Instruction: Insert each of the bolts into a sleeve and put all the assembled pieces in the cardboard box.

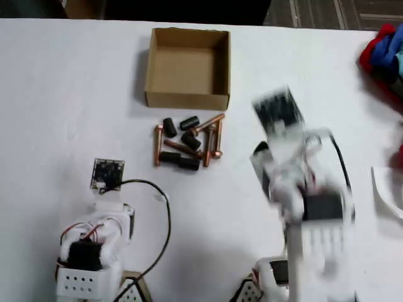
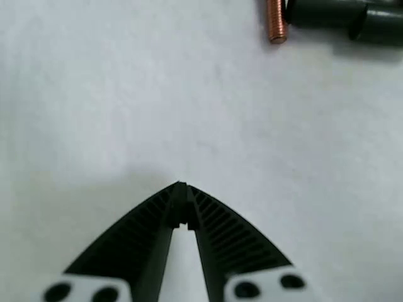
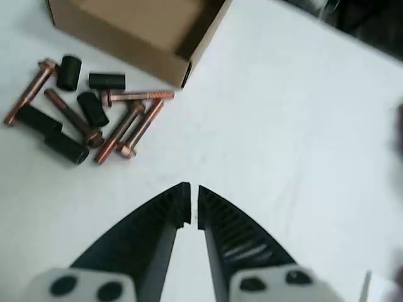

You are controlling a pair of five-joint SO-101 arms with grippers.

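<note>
Several copper bolts and black sleeves lie loose in a heap just in front of the open cardboard box, which has nothing in it. In the right wrist view the heap of bolts and sleeves lies ahead and to one side of my right gripper, beside the box. Its fingers stand a narrow gap apart with nothing between them. My left gripper is shut and holds nothing, low over bare table. One bolt tip and a sleeve lie beyond it.
The left arm sits at the front left with a black cable looping beside it. The right arm is raised at the front right. Red and blue things and a white object lie at the right edge.
</note>
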